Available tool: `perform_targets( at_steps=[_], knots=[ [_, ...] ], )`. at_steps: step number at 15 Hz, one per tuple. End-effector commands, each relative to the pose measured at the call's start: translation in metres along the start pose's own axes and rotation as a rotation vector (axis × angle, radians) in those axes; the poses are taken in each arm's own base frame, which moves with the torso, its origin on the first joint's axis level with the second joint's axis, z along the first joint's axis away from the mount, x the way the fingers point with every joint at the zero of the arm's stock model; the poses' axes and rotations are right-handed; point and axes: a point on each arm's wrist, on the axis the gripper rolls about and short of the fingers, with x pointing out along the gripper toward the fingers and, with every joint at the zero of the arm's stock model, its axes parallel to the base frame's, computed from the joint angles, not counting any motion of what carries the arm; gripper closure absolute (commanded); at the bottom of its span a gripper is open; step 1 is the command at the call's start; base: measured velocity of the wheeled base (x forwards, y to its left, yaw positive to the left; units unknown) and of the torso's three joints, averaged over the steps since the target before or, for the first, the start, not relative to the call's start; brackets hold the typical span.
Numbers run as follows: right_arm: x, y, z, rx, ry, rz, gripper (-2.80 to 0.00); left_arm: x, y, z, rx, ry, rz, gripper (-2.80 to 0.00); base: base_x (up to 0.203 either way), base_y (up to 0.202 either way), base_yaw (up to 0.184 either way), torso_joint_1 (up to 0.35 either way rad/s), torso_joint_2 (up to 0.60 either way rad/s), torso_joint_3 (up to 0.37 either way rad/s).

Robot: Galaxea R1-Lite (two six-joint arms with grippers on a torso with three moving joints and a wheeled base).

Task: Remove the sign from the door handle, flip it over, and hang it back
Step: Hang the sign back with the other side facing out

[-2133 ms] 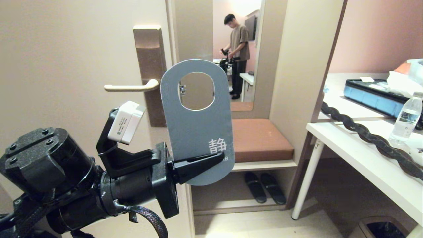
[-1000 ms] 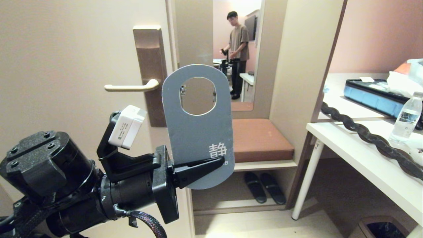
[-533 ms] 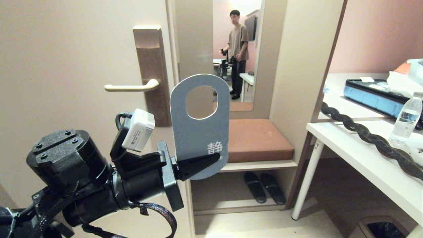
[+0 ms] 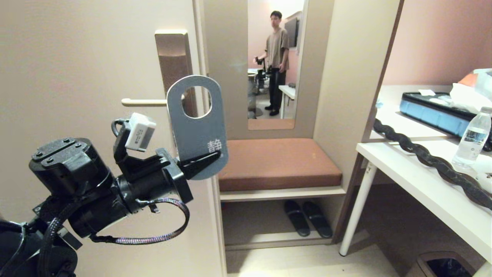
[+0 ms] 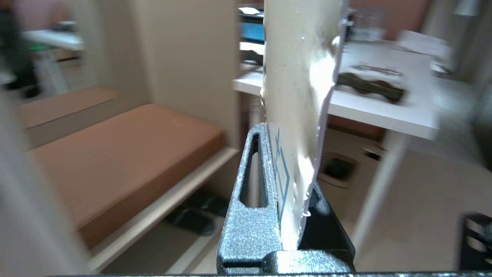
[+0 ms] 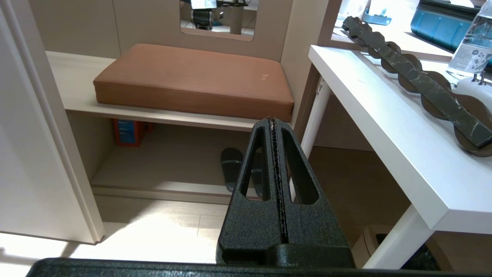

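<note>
The sign (image 4: 196, 129), judged light, thin, stiff and glossy enough to slip, is held upright by its lower end in the clenched left jaws (image 4: 200, 162), its hole level with the handle (image 4: 144, 102); the right jaws (image 6: 274, 154) are closed on nothing.

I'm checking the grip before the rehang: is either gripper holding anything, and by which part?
The left gripper is shut on the sign, pinching its lower rounded end, below the oval hole. The right gripper is shut and empty.
</note>
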Motion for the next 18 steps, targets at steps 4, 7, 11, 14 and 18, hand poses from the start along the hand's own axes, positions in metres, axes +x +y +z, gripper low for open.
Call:
perform_targets(
  at_steps=[4, 7, 11, 14, 18],
  knots=[
    [0.000, 0.000, 0.000, -0.001, 0.000, 0.000, 0.00, -0.025, 0.065, 0.007, 0.037, -0.043, 0.263, 0.00, 0.000, 0.000, 0.000, 0.000, 0.00, 0.000],
    [0.000, 0.000, 0.000, -0.001, 0.000, 0.000, 0.00, -0.043, 0.100, 0.012, 0.059, -0.068, 0.411, 0.00, 0.000, 0.000, 0.000, 0.000, 0.00, 0.000],
    [0.000, 0.000, 0.000, -0.001, -0.001, 0.002, 0.00, -0.075, 0.124, 0.010, 0.055, -0.060, 0.550, 0.00, 0.000, 0.000, 0.000, 0.000, 0.00, 0.000],
    [0.000, 0.000, 0.000, -0.001, 0.000, 0.000, 0.00, -0.089, 0.129, 0.006, 0.041, -0.044, 0.602, 0.00, 0.000, 0.000, 0.000, 0.000, 0.00, 0.000],
    [0.000, 0.000, 0.000, -0.001, -0.001, 0.002, 0.00, -0.097, 0.132, -0.010, 0.001, 0.005, 0.632, 0.00, 0.000, 0.000, 0.000, 0.000, 0.00, 0.000]
  ],
)
